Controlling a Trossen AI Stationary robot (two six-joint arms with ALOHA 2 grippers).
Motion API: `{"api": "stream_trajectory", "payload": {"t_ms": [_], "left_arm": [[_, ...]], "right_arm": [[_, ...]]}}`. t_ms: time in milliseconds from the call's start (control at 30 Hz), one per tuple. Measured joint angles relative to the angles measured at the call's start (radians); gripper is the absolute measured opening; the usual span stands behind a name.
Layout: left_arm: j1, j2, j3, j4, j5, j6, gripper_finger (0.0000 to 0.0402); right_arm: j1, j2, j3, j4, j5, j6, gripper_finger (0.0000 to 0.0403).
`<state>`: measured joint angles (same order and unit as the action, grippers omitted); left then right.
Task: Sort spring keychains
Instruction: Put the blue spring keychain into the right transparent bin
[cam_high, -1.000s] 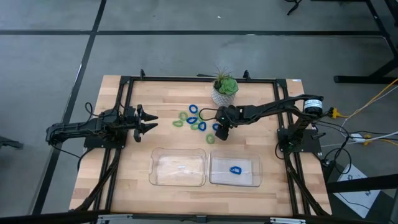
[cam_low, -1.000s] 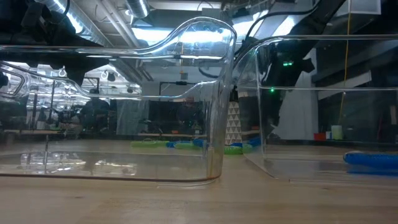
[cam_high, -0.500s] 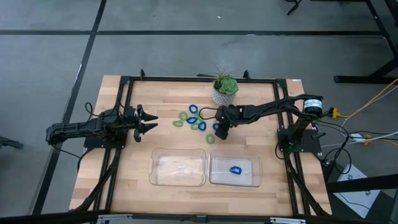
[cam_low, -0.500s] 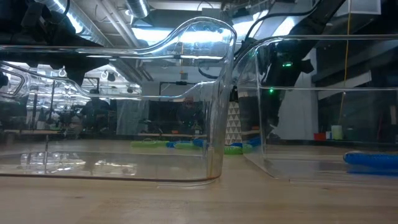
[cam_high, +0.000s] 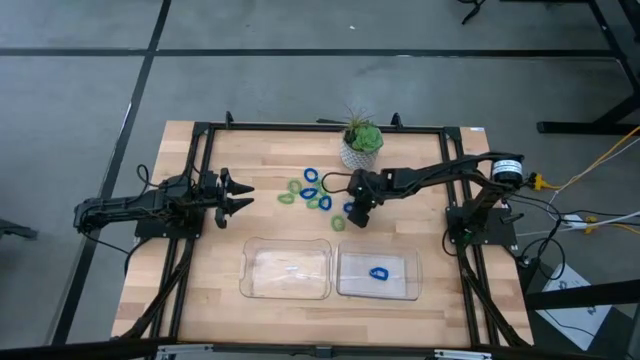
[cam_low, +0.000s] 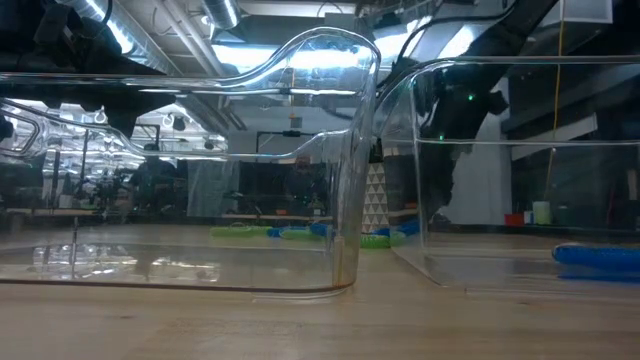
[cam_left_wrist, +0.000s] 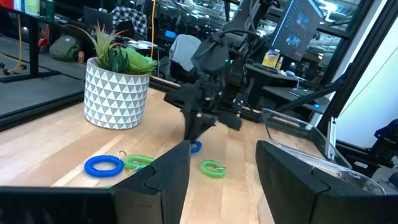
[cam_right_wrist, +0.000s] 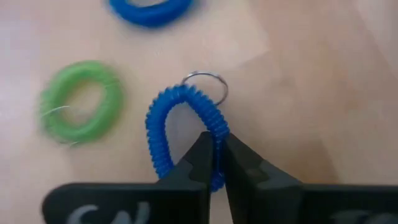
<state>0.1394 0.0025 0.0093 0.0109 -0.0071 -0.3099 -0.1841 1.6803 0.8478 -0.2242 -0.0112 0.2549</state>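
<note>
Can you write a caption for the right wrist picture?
The right hand pinches a blue spring keychain on the wooden table.

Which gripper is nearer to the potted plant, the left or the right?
Right. The right gripper is just beside the potted plant; the left gripper waits far across the table.

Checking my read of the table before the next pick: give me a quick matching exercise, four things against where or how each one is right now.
Things:
1. right gripper
2. left gripper
3. right clear tray
4. potted plant

States:
A. holds one blue keychain
B. open, waiting at the table's left side
C. at the table's far edge, behind the loose keychains
D. pinching a blue spring keychain on the wood

Pairs: 1-D, 2-B, 3-A, 4-C
</note>
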Motion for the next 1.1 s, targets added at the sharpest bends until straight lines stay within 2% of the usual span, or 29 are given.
{"api": "stream_trajectory", "payload": {"t_ms": [267,400,700,1100], "left_arm": [[0.0,0.0,0.0,0.0,0.0,0.0,0.0178],[0.0,0.0,0.0,0.0,0.0,0.0,0.0178],[0.0,0.0,0.0,0.0,0.0,0.0,0.0178],[0.0,0.0,0.0,0.0,0.0,0.0,0.0178]], "right_arm": [[-0.001,-0.102,0.001,0.007,-0.032,0.03,0.0028],[-0.001,-0.166,0.002,0.006,-0.087,0.057,0.0028],[-0.002,-0.367,0.003,0.032,-0.142,0.112,0.003],[-0.002,-0.628,0.004,0.093,-0.139,0.186,0.0032]]}}
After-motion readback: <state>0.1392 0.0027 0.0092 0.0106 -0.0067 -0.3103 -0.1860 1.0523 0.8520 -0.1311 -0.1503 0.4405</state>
